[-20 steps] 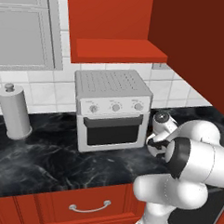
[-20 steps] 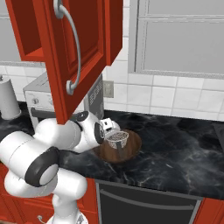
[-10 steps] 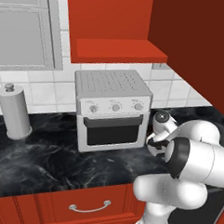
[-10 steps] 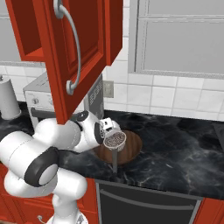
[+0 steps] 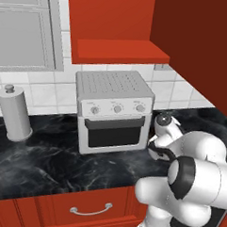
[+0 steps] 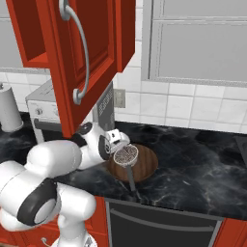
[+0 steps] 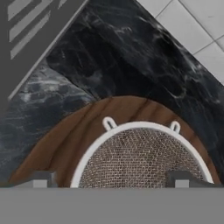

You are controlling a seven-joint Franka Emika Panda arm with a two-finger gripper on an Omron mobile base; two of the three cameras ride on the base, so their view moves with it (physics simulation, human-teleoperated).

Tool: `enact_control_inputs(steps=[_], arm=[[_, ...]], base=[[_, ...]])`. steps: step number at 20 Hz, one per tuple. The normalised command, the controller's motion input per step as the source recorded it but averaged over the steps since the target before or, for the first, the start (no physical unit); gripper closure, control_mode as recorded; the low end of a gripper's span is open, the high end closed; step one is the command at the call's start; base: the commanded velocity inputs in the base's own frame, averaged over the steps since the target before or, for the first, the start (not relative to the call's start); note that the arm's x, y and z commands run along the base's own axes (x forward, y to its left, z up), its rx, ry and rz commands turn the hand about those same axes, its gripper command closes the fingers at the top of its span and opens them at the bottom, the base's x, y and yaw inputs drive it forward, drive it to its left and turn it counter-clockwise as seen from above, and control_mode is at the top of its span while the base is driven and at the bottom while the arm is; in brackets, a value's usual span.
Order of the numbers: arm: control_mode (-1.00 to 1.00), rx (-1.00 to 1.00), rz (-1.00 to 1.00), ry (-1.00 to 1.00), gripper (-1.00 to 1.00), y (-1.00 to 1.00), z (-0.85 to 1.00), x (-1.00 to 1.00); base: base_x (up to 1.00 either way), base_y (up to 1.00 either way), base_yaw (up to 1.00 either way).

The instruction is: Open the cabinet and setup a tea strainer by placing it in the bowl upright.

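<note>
Strainer (image 6: 125, 155) sits at centre frame in the right base view, loose beneath the open fingers of the gripper (image 6: 118, 144), mesh rim over the wooden bowl (image 6: 144, 164). Cabinet (image 6: 91, 58) door stands open, upper left.
</note>
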Motion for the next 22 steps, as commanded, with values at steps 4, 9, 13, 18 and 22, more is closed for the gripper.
enact_control_inputs(steps=[4,9,13,18,22], arm=[[-1.0,-0.04,0.0,0.0,-1.0,0.26,0.4,-0.28],[-1.0,-0.03,-0.01,0.04,-1.0,0.36,0.54,-0.06],[-1.0,0.07,-0.02,0.34,-1.0,0.54,0.69,0.06],[-1.0,0.06,-0.03,0.34,-1.0,0.73,0.5,-0.03],[-1.0,0.06,-0.1,0.37,-1.0,0.74,0.4,-0.04]], base=[[0.0,0.0,0.0],[0.0,0.0,0.0],[0.0,0.0,0.0],[0.0,0.0,0.0],[0.0,0.0,0.0]])
